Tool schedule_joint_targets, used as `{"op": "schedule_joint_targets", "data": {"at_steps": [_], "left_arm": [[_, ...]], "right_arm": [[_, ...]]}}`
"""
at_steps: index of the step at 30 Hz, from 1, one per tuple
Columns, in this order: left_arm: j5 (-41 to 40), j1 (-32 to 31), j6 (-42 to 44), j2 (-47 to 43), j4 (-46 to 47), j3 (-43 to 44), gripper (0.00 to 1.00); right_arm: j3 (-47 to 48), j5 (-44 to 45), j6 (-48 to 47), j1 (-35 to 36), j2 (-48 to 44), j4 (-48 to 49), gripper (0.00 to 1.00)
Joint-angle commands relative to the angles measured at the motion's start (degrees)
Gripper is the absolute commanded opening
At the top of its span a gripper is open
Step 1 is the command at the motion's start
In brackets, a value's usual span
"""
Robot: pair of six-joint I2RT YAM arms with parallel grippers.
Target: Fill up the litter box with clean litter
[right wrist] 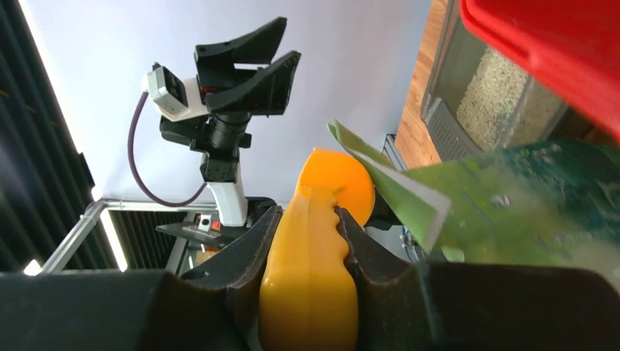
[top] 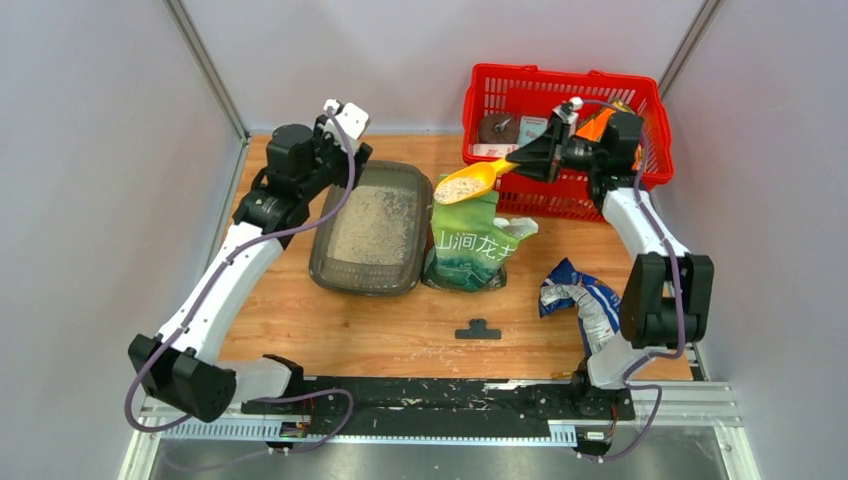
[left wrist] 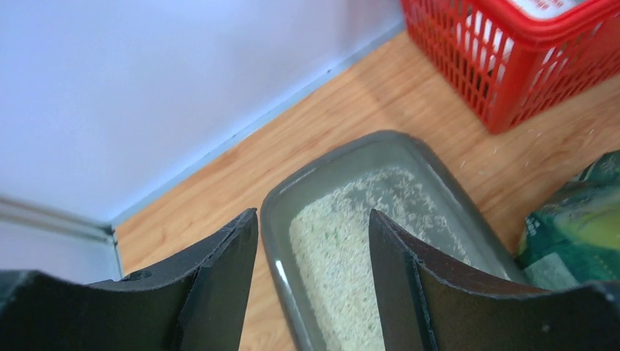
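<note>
The dark grey litter box [top: 318,262] lies left of centre with a layer of pale clean litter [top: 375,225] inside. My left gripper [top: 352,158] hovers open over its far left corner; in the left wrist view the box rim [left wrist: 274,219] and the litter [left wrist: 336,256] show between the spread fingers of this gripper [left wrist: 313,216], which hold nothing. My right gripper [top: 520,163] is shut on the handle [right wrist: 311,278] of a yellow scoop. The scoop's bowl [top: 462,186] is heaped with litter and hangs above the open green litter bag [top: 470,245].
A red plastic basket [top: 560,110] holding a few items stands at the back right, just behind the right gripper. A crumpled blue-and-white bag [top: 580,295] lies by the right arm. A small black T-shaped piece [top: 478,330] sits near the front edge. Walls close in on both sides.
</note>
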Motion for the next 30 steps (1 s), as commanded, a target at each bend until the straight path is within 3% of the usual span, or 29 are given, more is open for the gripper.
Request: {"op": "schedule_joint_targets", "data": {"at_steps": [1,9,17,20,24,30], "left_arm": [[-1.3,1.21,2.06,-5.11,-4.44,-2.5,0.65],[-1.48,1.21,4.53,-11.97,-7.61,-6.54,0.65],[-1.83,1.21,8.74,-18.64,-11.04,-9.62,0.65],[-1.66,1.21,9.72,-20.93,-11.92,-11.11,0.65],[-1.04,1.21,10.51,-23.13,-12.1,-12.52,0.65],[0.19,1.21,11.48,-25.59,-9.38,-16.03,0.65]], "right_arm": [[8.56,2.46,5.51,5.81,6.87,7.56,0.0],[28.16,4.48,2.89,14.36,22.77,4.07,0.0],[40.29,10.97,-9.85,19.98,30.96,-6.23,0.0],[42.76,17.63,-18.18,21.13,32.29,-12.03,0.0],[49.44,25.91,-33.91,22.71,33.61,-27.71,0.0],[49.9,36.47,-54.81,27.36,30.71,-39.72,0.0]]}}
